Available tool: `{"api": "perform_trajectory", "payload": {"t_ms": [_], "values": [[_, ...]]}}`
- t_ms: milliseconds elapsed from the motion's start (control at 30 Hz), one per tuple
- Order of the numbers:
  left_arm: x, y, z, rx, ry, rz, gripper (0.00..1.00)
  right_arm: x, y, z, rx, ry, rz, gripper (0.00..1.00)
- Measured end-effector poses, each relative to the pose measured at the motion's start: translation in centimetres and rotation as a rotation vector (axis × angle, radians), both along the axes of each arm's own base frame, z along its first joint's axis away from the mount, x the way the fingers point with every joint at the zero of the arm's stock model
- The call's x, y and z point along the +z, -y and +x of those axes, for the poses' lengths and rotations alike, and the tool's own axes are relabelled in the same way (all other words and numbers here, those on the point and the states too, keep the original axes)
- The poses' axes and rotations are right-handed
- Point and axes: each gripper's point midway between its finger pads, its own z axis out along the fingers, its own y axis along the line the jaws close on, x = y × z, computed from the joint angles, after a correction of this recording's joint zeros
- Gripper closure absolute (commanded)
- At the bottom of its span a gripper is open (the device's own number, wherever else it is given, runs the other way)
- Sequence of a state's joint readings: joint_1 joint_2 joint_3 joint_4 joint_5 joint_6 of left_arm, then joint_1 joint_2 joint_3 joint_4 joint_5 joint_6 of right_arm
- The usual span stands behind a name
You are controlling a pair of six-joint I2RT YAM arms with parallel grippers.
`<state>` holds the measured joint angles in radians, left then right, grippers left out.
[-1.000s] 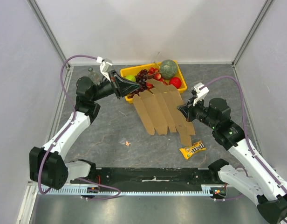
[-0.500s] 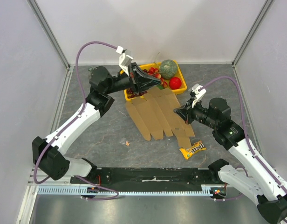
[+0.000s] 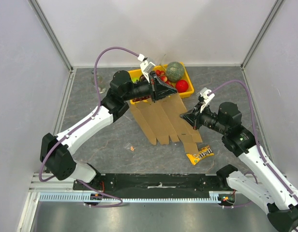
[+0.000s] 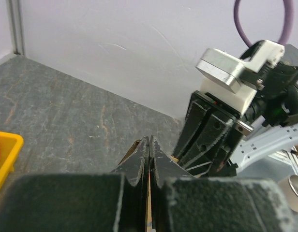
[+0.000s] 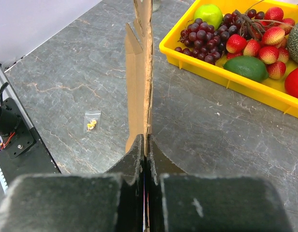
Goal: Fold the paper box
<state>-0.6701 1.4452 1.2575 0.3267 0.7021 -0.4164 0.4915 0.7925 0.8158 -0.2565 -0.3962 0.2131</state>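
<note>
- Left gripper [image 3: 162, 90] first, from the top view: it is clamped onto the far edge of the paper box [image 3: 163, 121], just at the near wall of the yellow tray [image 3: 191, 83].
- Right gripper [image 3: 188, 117] pinches the sheet's right edge, so 2 claws hold 1 flat die-cut sheet.
- From above, the sheet lies mid-table, between the tray and the candy packet [image 3: 200, 155]. I cannot tell whether its near flaps touch the table.
- Its panels sit side by side from left to right, which I judge to be the long axis. The creases run far to near, leaning to the right, and the flaps point toward the near edge.
- From the left wrist, I see the fingers [image 4: 139, 162] pressed together, with only a thin sliver of card between them. The right arm's black wrist faces them from close by.
- From the right wrist, the fingertips [image 5: 135, 154] are closed on the sheet, which I see edge-on as a thin brown blade running away from the claw. The fruit tray is to its right and a small clear bag [image 5: 92, 124] lies on the table to its left.
- My read on the step: the sheet is gripped but no panel is turned yet. The next move calls for 1 claw to anchor while the other swings its panel over along a crease, without tearing the pinched edge.
</note>
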Motion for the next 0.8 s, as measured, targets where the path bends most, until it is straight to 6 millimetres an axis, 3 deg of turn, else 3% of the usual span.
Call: {"api": "perform_trajectory", "payload": {"t_ms": [500, 800], "values": [[2.3, -0.3, 1.9, 0.11, 0.028, -0.078, 0.98, 0.0, -0.1, -0.5, 0.022, 0.002, 0.005, 1.0], [0.9, -0.3, 2.0, 0.122, -0.012, -0.02, 0.98, 0.4, 0.0, -0.6, 0.018, 0.016, 0.01, 1.0]]}}
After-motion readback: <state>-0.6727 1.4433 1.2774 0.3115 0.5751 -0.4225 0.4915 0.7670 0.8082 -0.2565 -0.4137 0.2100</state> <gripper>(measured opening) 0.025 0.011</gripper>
